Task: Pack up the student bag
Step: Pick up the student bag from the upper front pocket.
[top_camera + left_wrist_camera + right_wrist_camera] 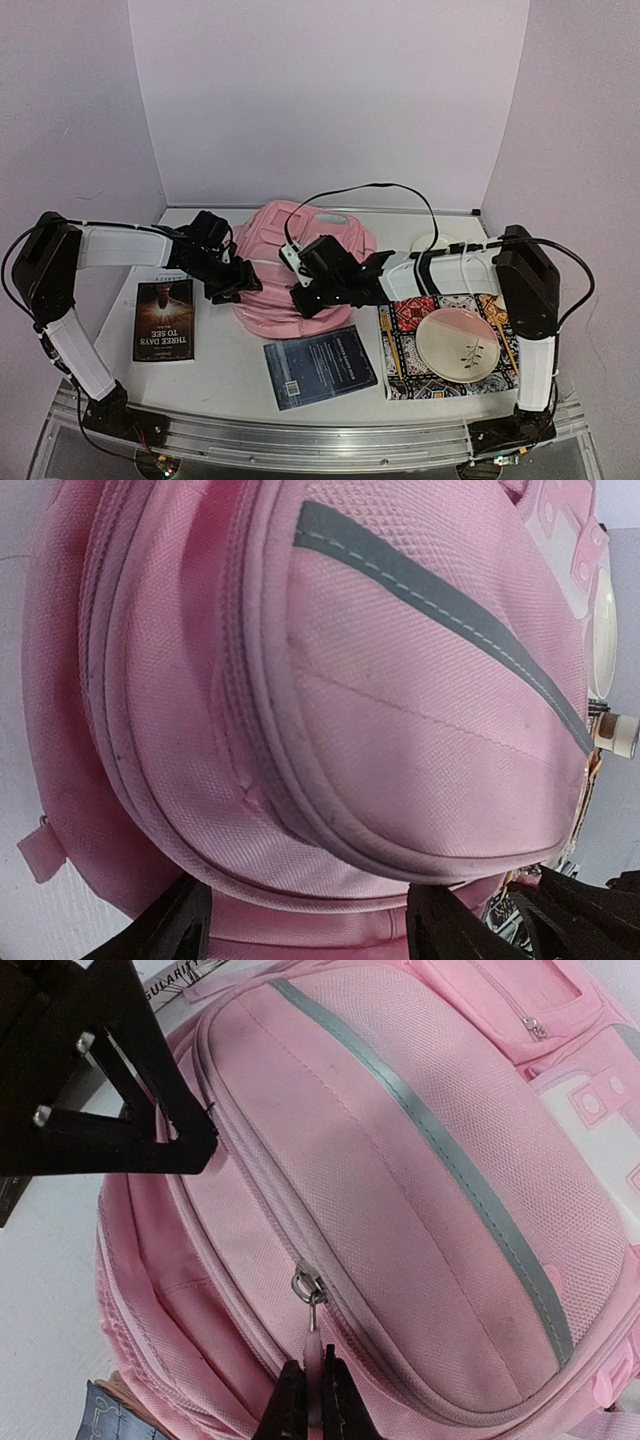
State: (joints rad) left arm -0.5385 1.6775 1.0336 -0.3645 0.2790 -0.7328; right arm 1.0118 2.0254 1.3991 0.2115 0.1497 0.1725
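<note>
1. The student bag [300,270] is lying at the middle of the table [230,385], between the two arms. Its front pocket, with the grey stripe [450,1170], is facing up.
2. The right gripper [313,1390] is grasping the pale zipper pull [313,1345] of the front pocket. Its jaws are pressing together on the tab, just below the metal slider [306,1285].
3. The left gripper [315,930] is standing released, its fingers [170,930] spread wide and facing the bag's side seam. Whether they are touching the fabric cannot be told.
4. A dark book [165,320] titled "Three Days to See" is lying flat to the left of the bag, apart from it, beneath the left arm.
5. A blue book [320,367] is lying in front of the bag, just beside its near edge.
6. A pink-and-cream plate [457,340] is sitting on a patterned mat [400,325] to the right of the bag, under the right arm.
</note>
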